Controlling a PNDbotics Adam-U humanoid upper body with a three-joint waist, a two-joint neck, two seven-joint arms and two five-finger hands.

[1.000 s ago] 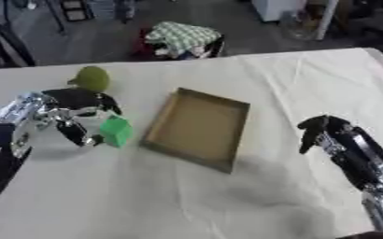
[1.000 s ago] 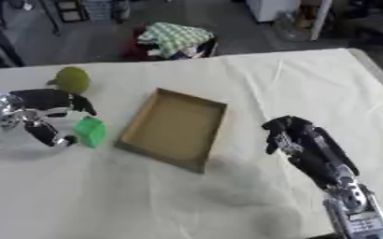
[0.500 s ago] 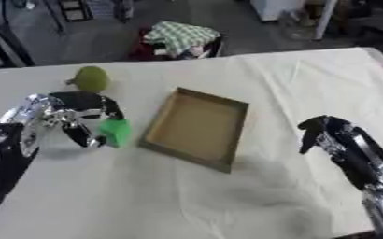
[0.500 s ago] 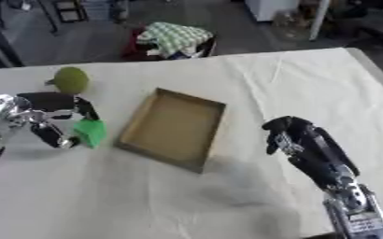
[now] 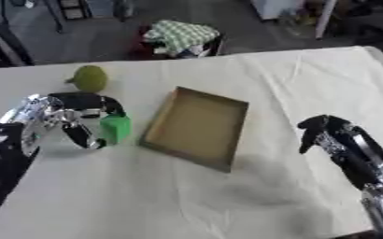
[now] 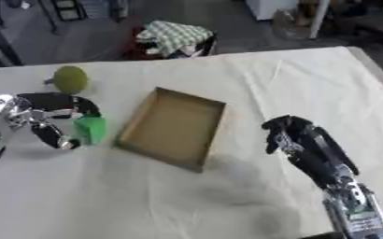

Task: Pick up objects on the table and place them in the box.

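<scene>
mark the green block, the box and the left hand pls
green block point(image 5: 115, 128), left eye view, on its front face.
box point(image 5: 196, 126), left eye view, on its bare inner floor.
left hand point(image 5: 66, 116), left eye view, on the curled fingers beside the block.

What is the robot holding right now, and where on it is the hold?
The left hand has its thumb and fingers curled round the green block, pinching its sides. The right hand holds nothing.
</scene>
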